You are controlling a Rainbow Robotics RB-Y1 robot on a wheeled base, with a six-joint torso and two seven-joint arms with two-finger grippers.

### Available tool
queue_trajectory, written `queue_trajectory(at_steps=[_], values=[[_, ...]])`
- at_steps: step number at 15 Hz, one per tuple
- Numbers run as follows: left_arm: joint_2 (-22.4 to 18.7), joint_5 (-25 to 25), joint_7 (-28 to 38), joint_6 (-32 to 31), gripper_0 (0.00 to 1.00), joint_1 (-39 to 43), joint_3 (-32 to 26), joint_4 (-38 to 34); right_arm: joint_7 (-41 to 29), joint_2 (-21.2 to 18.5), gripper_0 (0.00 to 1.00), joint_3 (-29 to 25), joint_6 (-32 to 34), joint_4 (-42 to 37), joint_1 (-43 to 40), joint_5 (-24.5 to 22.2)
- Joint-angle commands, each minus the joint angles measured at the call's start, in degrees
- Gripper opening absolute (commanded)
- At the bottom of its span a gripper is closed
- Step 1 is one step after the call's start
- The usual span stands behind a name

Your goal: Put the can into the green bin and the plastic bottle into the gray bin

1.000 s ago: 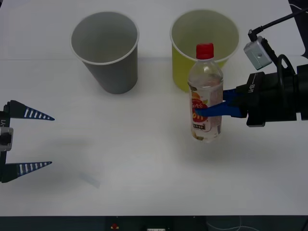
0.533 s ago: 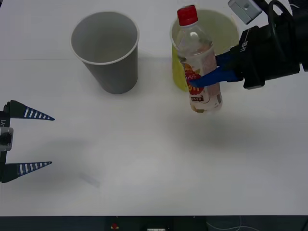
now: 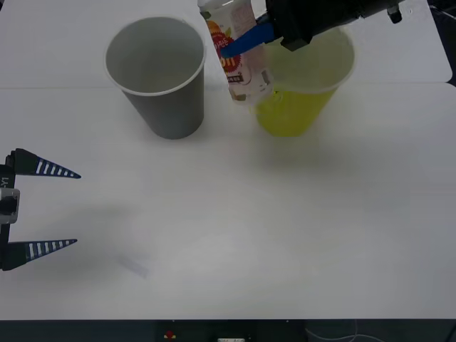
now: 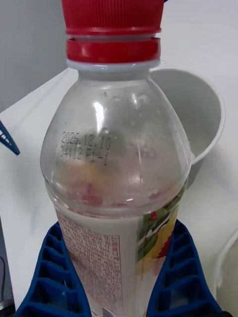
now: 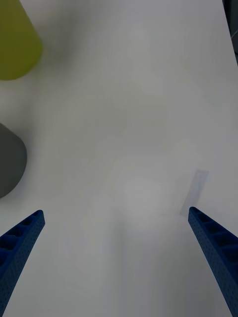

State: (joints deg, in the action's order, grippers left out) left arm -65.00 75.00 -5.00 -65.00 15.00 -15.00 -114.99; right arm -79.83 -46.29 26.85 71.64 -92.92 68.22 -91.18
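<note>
The plastic bottle [image 3: 240,60], clear with a red cap and an orange label, hangs tilted in the air between the two cups. My right gripper [image 3: 242,41] is shut on its middle, reaching in over the green bin [image 3: 303,96]. In the right wrist view the bottle [image 4: 119,168] stands between my blue fingers [image 4: 52,277], with the gray bin [image 4: 201,114] just behind it. The gray bin [image 3: 155,75] stands upright to the bottle's left with nothing visible inside. My left gripper [image 3: 46,208] waits open at the table's left edge. The can is out of view.
The white table [image 3: 235,228] is bare in front of the cups. The left wrist view looks over the open left gripper [image 5: 119,247] at bare table, with the green bin [image 5: 15,44] and gray bin [image 5: 7,163] at its side.
My right gripper has lifted the bottle off the table and carried it back and to the left, from in front of the green bin to between the two cups. The left arm has not moved.
</note>
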Motion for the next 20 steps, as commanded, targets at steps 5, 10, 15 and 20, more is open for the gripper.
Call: queue_trajectory(at_steps=[5, 10, 15, 20], values=[[0.0, 0.0, 0.0, 0.0, 1.0, 0.0, 0.0, 0.0, 0.0, 17.9, 0.0, 6.9, -2.8, 28.2, 17.6, -10.9], [0.0, 0.0, 0.0, 0.0, 1.0, 0.0, 0.0, 0.0, 0.1, 27.4, 0.0, 11.9, -12.9, 42.4, 22.6, -15.3], [0.0, 0.0, 0.0, 0.0, 1.0, 0.0, 0.0, 0.0, 0.6, 28.4, 0.0, 13.4, -13.8, 43.6, 22.7, -16.1], [0.0, 0.0, 0.0, 0.0, 1.0, 0.0, 0.0, 0.0, 2.0, 28.3, 1.0, 13.7, -13.3, 43.6, 22.7, -15.6]])
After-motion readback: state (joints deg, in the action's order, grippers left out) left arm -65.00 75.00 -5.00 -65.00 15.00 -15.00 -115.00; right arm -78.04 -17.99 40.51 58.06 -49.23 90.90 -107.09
